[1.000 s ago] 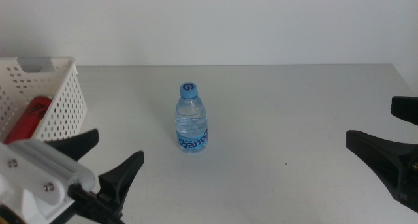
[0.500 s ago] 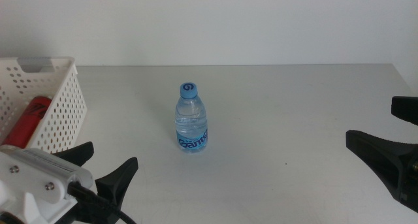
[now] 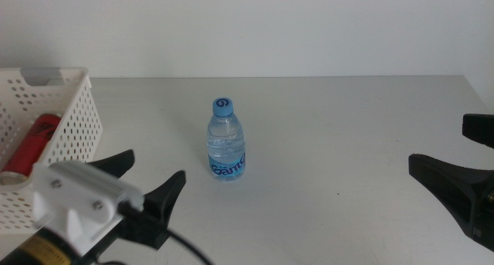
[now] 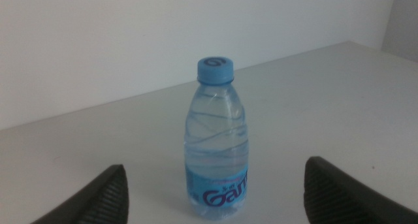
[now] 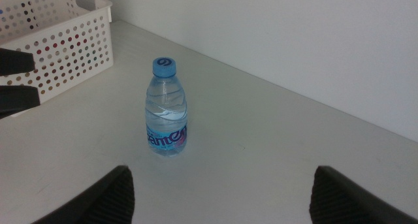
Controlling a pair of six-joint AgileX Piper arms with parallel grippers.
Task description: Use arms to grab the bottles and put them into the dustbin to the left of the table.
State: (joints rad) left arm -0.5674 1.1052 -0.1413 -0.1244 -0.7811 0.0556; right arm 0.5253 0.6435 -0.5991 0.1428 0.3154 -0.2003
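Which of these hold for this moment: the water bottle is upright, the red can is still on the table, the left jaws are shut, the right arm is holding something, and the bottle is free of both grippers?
1. The water bottle stands upright on the table. True.
2. The red can is on the table. False: it lies inside the dustbin.
3. The left gripper has shut jaws. False: they are open and aimed at the bottle.
4. The right gripper holds something. False: it is open and holds nothing, at the table's right edge.
5. Neither gripper touches the bottle. True.
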